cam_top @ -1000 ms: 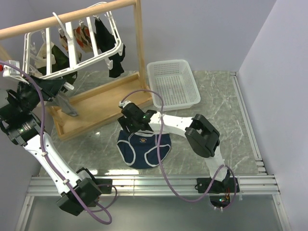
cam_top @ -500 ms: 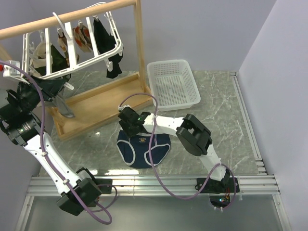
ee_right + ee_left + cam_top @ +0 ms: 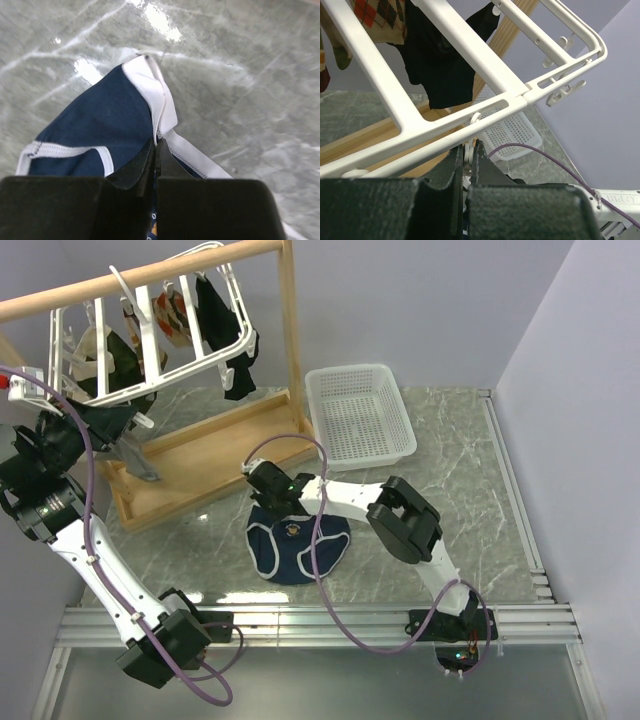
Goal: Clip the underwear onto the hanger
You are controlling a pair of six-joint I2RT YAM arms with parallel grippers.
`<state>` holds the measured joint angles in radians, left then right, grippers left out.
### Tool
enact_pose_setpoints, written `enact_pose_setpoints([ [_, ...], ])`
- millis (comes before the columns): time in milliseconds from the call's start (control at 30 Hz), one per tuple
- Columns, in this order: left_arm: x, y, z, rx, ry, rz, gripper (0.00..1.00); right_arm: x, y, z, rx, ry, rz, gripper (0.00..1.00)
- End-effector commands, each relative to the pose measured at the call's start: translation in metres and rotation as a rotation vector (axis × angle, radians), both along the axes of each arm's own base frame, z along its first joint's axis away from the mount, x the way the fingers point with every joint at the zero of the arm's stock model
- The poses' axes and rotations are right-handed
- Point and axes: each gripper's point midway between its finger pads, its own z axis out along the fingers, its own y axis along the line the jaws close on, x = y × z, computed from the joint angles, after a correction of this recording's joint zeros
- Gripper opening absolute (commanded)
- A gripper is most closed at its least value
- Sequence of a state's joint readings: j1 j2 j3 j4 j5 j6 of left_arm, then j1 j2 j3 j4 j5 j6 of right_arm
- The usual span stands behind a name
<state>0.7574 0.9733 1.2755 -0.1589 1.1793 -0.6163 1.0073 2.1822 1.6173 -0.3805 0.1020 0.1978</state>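
The navy underwear [image 3: 297,548] with white trim lies on the marble table, its waistband bunched up at the far edge. My right gripper [image 3: 274,504] is shut on that white waistband; in the right wrist view the gripper [image 3: 156,146] pinches a fold of the underwear [image 3: 95,125]. The white grid hanger [image 3: 150,340] hangs from the wooden rail at the far left. My left gripper [image 3: 138,460] reaches up under the hanger's near bar [image 3: 470,125]. The left gripper [image 3: 468,148] is shut on a small white clip [image 3: 468,156] that dangles there.
A white mesh basket [image 3: 358,412] stands at the back centre. The wooden rail stand [image 3: 291,330] has a low wooden base tray [image 3: 205,462]. Black garments [image 3: 238,368] and patterned socks [image 3: 172,318] hang from the hanger. A purple cable [image 3: 300,440] loops over the right arm.
My right gripper has closed on the underwear's waistband, and the fabric has bunched slightly toward it. The left arm has not moved.
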Motion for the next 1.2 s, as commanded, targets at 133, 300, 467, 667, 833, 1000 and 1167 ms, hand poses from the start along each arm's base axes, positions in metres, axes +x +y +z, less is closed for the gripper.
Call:
enact_pose_setpoints([
  [133,-0.006,-0.007,-0.008,0.011,0.031,-0.037,0.0,0.011,0.017,0.095,0.065,-0.38,0.198,0.0],
  [300,-0.008,-0.009,-0.007,0.016,0.032,-0.041,0.0,0.006,0.024,0.135,0.116,-0.595,0.27,0.0],
  [467,-0.008,-0.009,-0.009,0.017,0.041,-0.046,0.0,0.0,0.028,0.181,0.219,-0.756,0.303,0.0],
  [667,-0.01,-0.012,-0.011,0.014,0.049,-0.061,0.0,-0.003,0.037,0.24,0.331,-0.895,0.35,0.0],
  [833,-0.012,-0.013,-0.015,0.019,0.056,-0.073,0.0,-0.011,0.051,0.277,0.399,-0.946,0.418,0.0],
  [1000,-0.012,-0.014,-0.015,0.025,0.057,-0.081,0.0,-0.02,0.07,0.311,0.462,-0.946,0.468,0.0],
  [1167,-0.014,-0.016,-0.016,0.032,0.059,-0.098,0.0,-0.024,0.088,0.333,0.492,-0.896,0.482,0.0],
])
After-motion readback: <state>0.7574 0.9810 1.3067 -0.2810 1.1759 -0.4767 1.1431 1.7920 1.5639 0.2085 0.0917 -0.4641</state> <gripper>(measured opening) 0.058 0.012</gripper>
